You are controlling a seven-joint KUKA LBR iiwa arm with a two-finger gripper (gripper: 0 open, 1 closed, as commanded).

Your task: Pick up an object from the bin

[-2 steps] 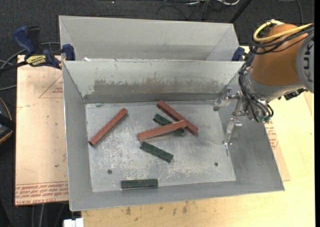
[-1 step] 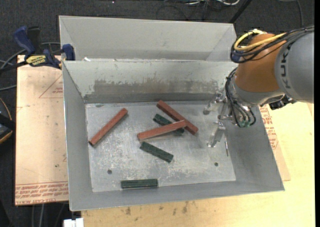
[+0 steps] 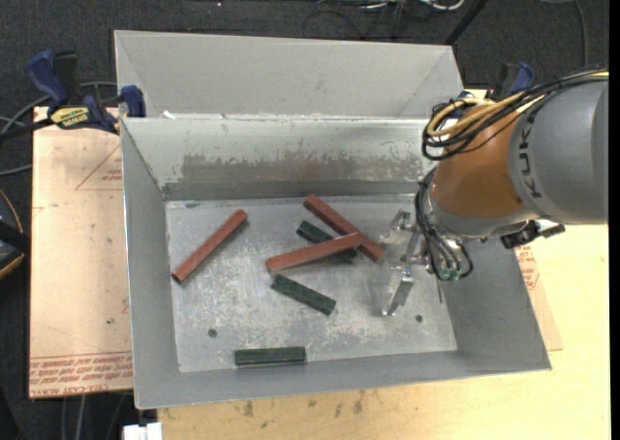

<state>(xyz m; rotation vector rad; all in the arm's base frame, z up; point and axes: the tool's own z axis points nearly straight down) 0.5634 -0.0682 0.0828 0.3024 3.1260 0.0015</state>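
The tool (image 3: 395,283), whose spread I cannot tell, sits just right of the crossed brown bars (image 3: 315,254), perhaps touching one.

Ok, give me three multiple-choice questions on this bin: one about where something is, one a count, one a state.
1. Where in the bin is the gripper?
A) right side
B) left side
C) near-left corner

2. How many dark green bars lie in it?
A) one
B) three
C) six

3. How do the two middle reddish-brown bars lie?
A) far apart
B) standing upright
C) flat, crossing and touching

Answers:
1 A, it hangs to the right of all the bars.
2 B, one lies between the crossed bars, one just below them, and one alone at the near side.
3 C, they meet near their right ends.
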